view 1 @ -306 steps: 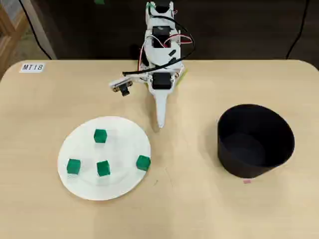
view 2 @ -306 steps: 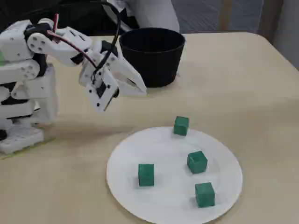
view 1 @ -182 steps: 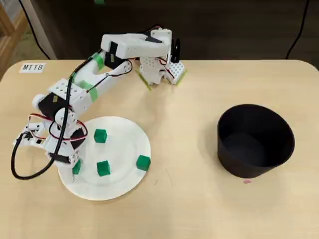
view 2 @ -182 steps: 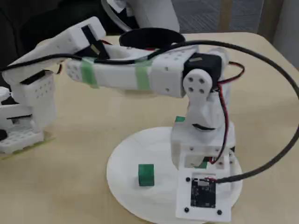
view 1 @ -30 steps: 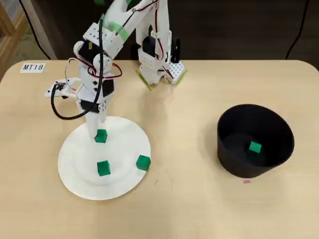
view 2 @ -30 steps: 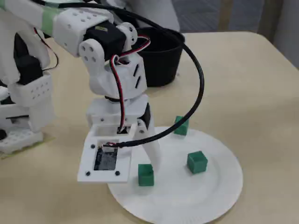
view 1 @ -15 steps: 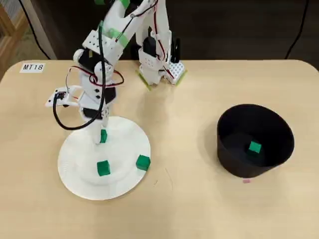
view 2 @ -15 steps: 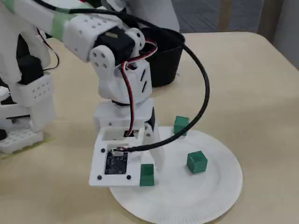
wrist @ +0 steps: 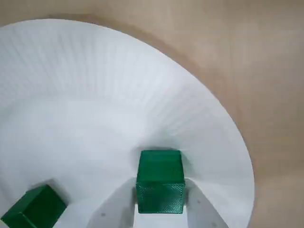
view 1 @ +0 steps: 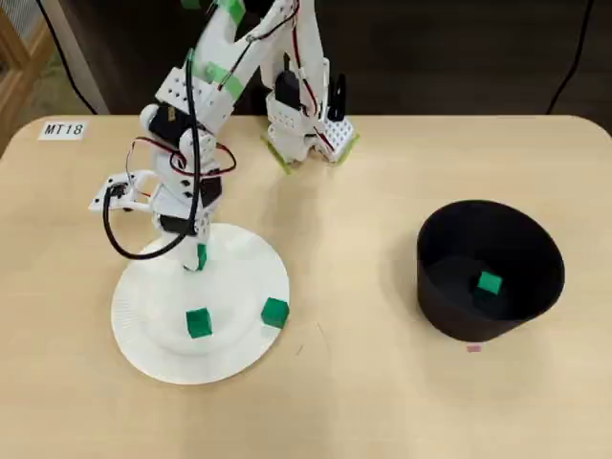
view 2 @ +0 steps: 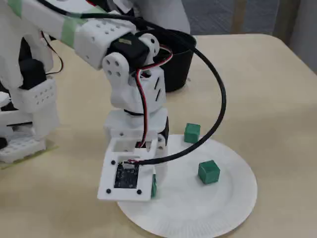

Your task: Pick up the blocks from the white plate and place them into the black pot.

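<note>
My gripper stands over the far left part of the white plate, shut on a green block. In the wrist view the two white fingers press both sides of that block, just above the plate. Two more blocks lie on the plate's near half. Another block lies inside the black pot at the right. In the fixed view the wrist camera board hides most of the held block.
The arm's base is clamped at the table's far edge. A small label lies at the far left corner. Bare tabletop separates the plate from the pot.
Over the last second the gripper stayed down around the far-left block, closing on it. The arm has shifted slightly, with the block staying between the fingers.
</note>
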Tool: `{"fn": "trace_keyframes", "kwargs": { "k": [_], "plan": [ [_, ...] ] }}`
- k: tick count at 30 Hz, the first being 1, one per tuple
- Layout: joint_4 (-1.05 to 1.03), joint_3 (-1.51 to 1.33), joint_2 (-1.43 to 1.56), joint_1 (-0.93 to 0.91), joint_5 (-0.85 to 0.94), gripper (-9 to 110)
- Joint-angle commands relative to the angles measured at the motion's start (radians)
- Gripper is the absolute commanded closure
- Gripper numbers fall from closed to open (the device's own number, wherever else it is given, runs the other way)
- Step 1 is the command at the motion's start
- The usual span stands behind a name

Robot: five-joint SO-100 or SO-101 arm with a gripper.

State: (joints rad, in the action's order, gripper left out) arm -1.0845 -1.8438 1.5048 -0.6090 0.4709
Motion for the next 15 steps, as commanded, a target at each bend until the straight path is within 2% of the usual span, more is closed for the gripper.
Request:
{"fn": "trace_keyframes", "kwargs": {
  "k": [1,9,15],
  "plan": [
    [0.011,0.044,-0.005,0.003,-0.012,104],
    [0.034,0.063,0.107,0.035,-0.031,104],
    [0.107,0.074,0.348,0.192,-0.224,104]
  ]
}}
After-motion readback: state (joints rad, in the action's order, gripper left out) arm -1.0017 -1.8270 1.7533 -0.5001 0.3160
